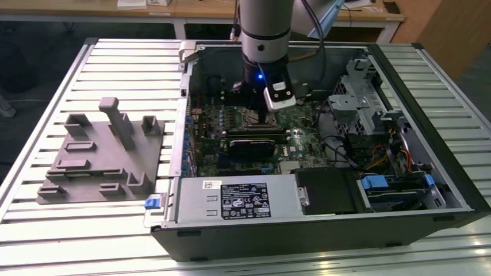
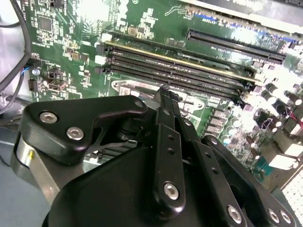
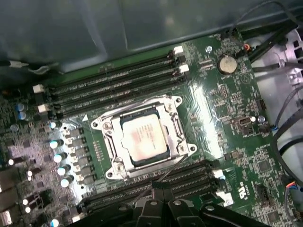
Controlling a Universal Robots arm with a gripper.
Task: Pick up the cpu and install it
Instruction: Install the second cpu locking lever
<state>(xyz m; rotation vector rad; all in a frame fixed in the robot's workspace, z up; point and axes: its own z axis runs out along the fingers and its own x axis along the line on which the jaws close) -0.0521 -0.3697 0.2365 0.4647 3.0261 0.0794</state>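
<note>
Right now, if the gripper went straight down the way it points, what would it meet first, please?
Probably the motherboard at or beside the socket, where the cpu already sits. The gripper hangs just above it; depth is unclear.

One open computer case (image 1: pixel 307 236) fills the centre and right of the exterior view, with one grey fixture plate (image 1: pixel 92 160) at the left. Inside the case I'm counting one black block (image 1: pixel 249 146) mid-frame, one power supply box (image 1: pixel 238 198) at lower centre, and one robot arm (image 1: pixel 265 29) reaching in from the top. The first wrist view gives us one cpu (image 3: pixel 143 137), one metal socket frame (image 3: pixel 106 125) around it, two banks of memory slots (image 3: pixel 109 78), and one coin battery (image 3: pixel 226 63).
</note>
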